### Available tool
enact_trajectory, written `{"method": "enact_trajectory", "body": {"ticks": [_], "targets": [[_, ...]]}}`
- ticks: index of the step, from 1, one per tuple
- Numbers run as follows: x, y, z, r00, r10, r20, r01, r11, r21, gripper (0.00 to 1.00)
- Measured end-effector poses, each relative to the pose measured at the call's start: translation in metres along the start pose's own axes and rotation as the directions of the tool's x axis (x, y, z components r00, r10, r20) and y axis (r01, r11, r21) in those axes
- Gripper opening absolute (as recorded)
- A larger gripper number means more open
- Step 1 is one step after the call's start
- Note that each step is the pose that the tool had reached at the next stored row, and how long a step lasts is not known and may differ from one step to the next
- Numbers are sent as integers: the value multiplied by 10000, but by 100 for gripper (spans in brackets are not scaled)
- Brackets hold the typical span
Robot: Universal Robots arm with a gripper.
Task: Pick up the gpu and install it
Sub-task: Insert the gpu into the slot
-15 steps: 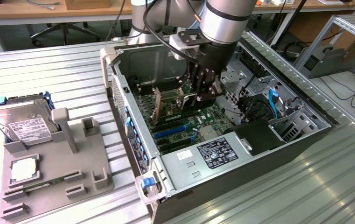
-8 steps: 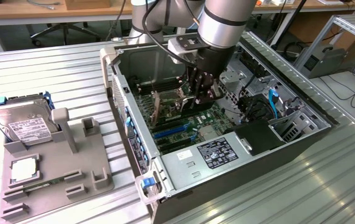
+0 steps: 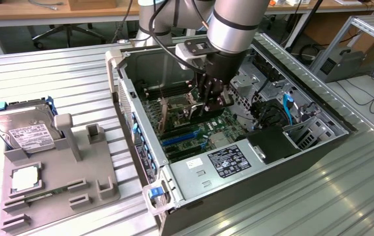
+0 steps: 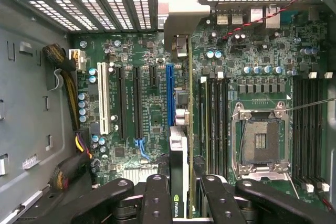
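Note:
My gripper [image 4: 184,190] is shut on the gpu [image 4: 178,156], a thin card seen edge-on with a green logo on its black edge. Its silvery bracket [image 4: 181,19] reaches toward the case's rear slot openings. The card hangs just above the motherboard [image 4: 147,124], in line with the long blue expansion slot [image 4: 169,93]; whether it touches the slot I cannot tell. In the exterior view the arm reaches down into the open computer case [image 3: 126,93], with the gripper [image 3: 211,96] and the gpu [image 3: 218,104] low over the board's middle.
An open processor socket [image 4: 261,140] and memory slots [image 4: 212,119] lie beside the card. Cable bundles [image 4: 68,77] run along the board's edge. Outside the case, a grey fixture [image 3: 75,191] carries a silver hard drive [image 3: 23,130] and a processor chip [image 3: 26,178].

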State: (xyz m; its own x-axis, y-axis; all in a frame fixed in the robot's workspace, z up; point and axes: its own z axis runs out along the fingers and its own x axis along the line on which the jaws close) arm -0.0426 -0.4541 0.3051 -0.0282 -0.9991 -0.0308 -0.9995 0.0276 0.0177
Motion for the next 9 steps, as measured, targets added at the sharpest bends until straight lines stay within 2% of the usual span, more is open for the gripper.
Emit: {"method": "enact_trajectory", "body": {"ticks": [3,9], "targets": [[2,2,5,10000,0,5,0,10000,1,27],[38,13,58,10000,-11,64,11,10000,-2,27]]}}
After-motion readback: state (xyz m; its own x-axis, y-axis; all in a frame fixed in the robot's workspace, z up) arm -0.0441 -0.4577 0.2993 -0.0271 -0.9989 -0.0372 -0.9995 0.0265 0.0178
